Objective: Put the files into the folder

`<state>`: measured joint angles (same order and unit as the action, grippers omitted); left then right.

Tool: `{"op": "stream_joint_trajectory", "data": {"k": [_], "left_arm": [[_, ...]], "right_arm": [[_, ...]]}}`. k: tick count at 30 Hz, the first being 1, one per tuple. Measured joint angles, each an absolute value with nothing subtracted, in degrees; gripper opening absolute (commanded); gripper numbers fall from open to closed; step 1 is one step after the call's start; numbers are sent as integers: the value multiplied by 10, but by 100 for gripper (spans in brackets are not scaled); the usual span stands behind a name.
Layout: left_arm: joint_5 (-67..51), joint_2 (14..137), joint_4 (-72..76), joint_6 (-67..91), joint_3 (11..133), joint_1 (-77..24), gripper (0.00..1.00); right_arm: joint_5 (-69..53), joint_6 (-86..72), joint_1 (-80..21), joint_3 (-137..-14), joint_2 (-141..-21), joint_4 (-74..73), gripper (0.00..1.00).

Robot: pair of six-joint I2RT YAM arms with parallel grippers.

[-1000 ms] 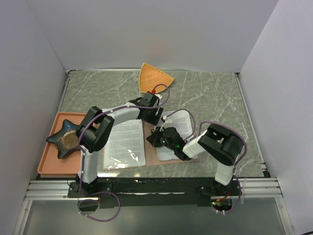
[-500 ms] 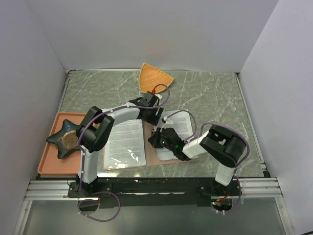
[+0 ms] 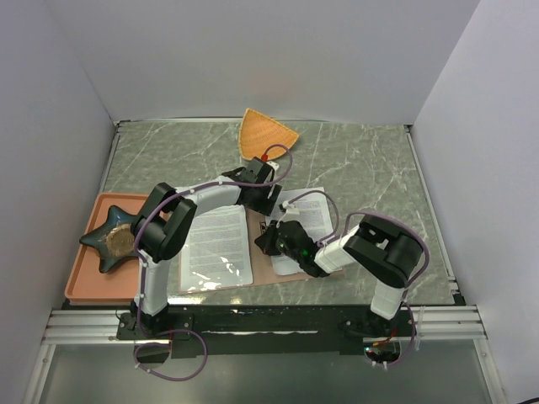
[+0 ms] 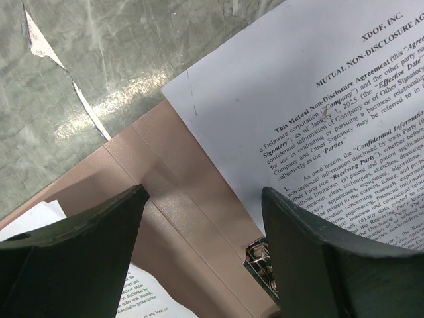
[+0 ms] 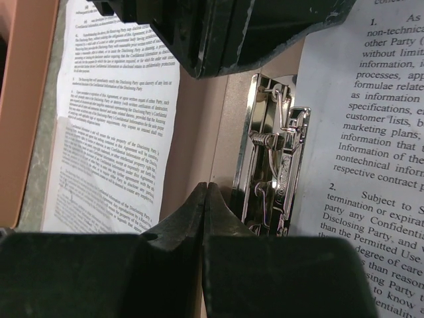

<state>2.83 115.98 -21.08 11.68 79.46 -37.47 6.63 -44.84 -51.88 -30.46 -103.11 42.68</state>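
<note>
The reddish-brown folder (image 3: 263,271) lies open on the table with a printed white sheet on each half: one file on the left (image 3: 217,248), one on the right (image 3: 310,212). My left gripper (image 3: 271,199) hovers open over the folder's spine (image 4: 179,199), its fingers (image 4: 79,245) straddling bare card, beside the right sheet (image 4: 318,99) and the metal clip (image 4: 262,262). My right gripper (image 5: 207,187) is shut on nothing, its tip low on the spine just left of the clip (image 5: 271,165), between the left sheet (image 5: 112,132) and the right sheet (image 5: 371,132).
A salmon-orange tray (image 3: 84,282) at the left edge holds a dark star-shaped dish (image 3: 114,240). An orange fan-shaped dish (image 3: 265,135) lies at the back. White walls close in three sides. The two grippers sit close together over the folder.
The right arm's elbow has shifted a little; both grippers and the sheets stay where they were.
</note>
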Motion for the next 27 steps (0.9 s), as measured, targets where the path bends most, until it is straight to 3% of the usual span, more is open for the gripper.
{"op": "stream_joint_trajectory", "data": {"k": [13, 27], "left_arm": [[26, 1160, -211, 117, 794, -373, 78], [26, 1158, -205, 117, 790, -372, 77]], "right_arm": [[-97, -487, -445, -262, -1107, 617, 0], [-191, -550, -424, -251, -1178, 759, 0]]}}
